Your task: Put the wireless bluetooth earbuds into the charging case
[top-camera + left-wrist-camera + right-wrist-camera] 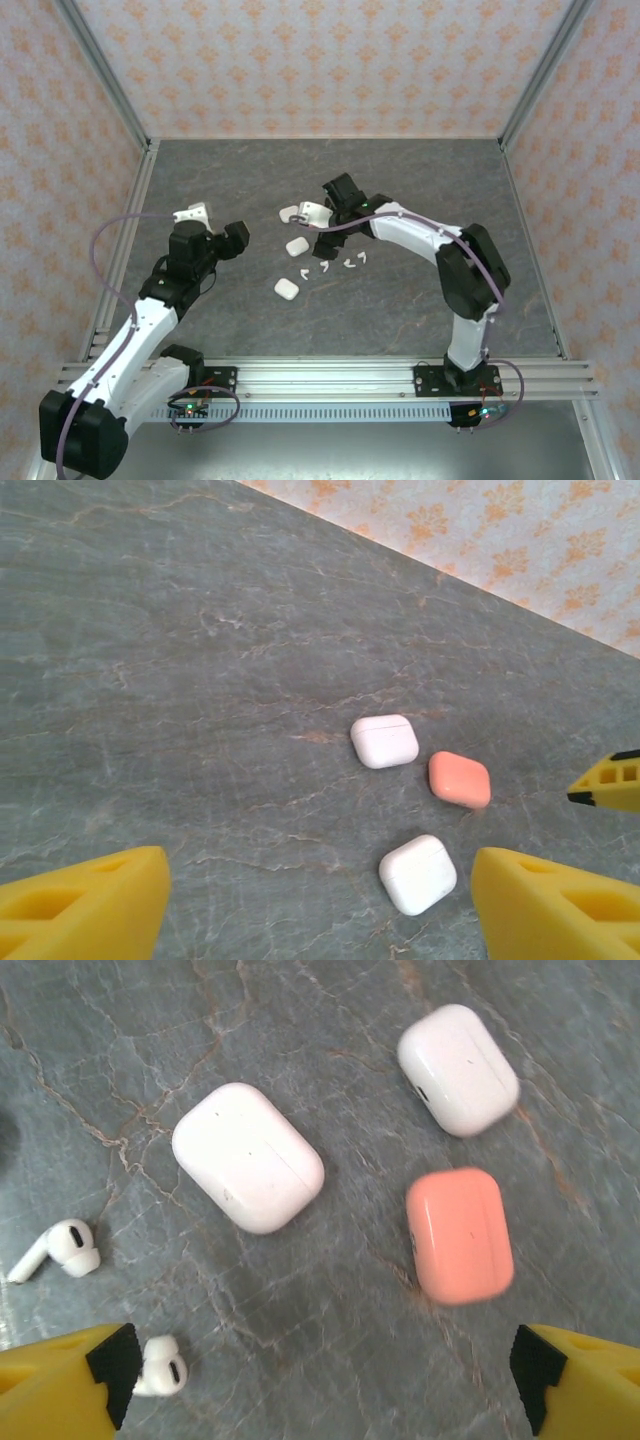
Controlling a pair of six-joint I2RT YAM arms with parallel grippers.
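While left gripper (320, 900) and right gripper (320, 1390) hang open and empty, we reckon it's the pick: next, pinch the white earbud case near the middle.

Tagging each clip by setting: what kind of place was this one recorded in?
Most likely a lab robot test cell, not a home: patterned wall panels held in aluminium framing box in a grey stone-look table, and a metal rail spans its near edge.
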